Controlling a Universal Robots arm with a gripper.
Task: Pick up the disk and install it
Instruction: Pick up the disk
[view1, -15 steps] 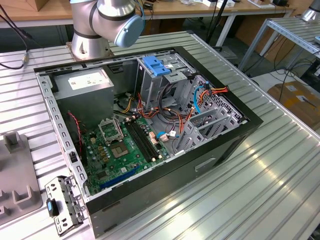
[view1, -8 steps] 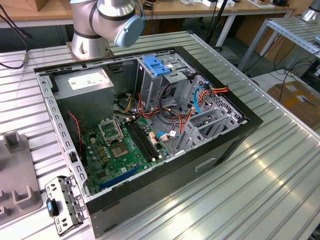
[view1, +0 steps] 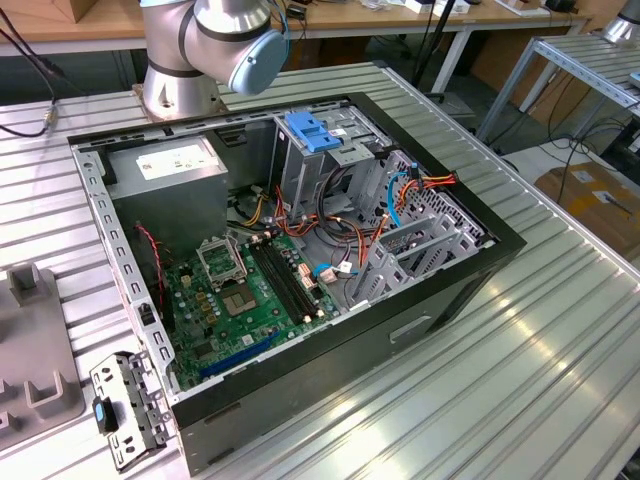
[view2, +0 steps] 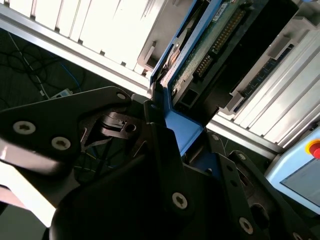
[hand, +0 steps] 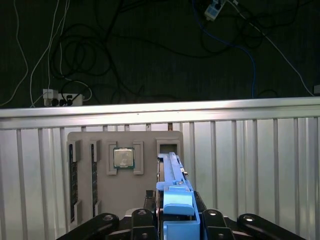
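Gripper (hand: 177, 220) clenched on the disk (hand: 171, 172). The disk stands edge-on at the grey tray (hand: 125, 195), just beside the tray's chip (hand: 123, 158). Risk: the thin edge grip lets the disk pivot or slip and snag the tray.

The table (view1: 560, 340) is ribbed bare aluminium with a dull sheen; the case (view1: 440, 300) is matt black metal outside, bare grey steel inside. The disk (hand: 172, 170) has smooth blue plastic rails, the gripper (hand: 177, 221) is matt black, and the tray (hand: 125, 207) looks matt grey plastic.
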